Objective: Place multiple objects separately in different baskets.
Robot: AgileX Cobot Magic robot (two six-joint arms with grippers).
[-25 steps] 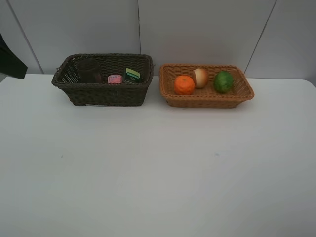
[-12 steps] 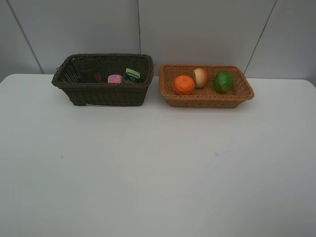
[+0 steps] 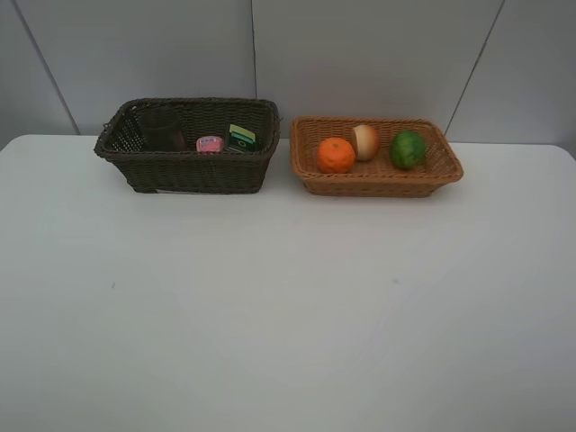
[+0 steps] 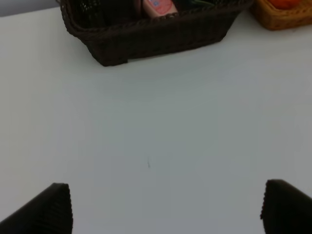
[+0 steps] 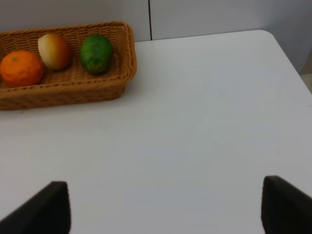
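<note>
My left gripper (image 4: 165, 207) hung with its fingers spread wide over bare white table (image 3: 288, 306), nearer than the dark brown basket (image 3: 193, 171), gripping nothing. My right gripper (image 5: 165, 207) also stood parted and empty above the table, on the near side of the light orange-tan basket (image 3: 378, 183).

Both baskets sat side by side at the far edge of the table, dark one on the left, tan one on the right. In the dark basket lay the translucent purple cup (image 3: 162, 130) at the left, the pink box in the middle and the dark green pack to its right. The tan basket held the orange (image 3: 336, 155) at the left, the round bun (image 3: 365, 141) behind it, and the green lime-like fruit (image 3: 408, 149) at the right.
</note>
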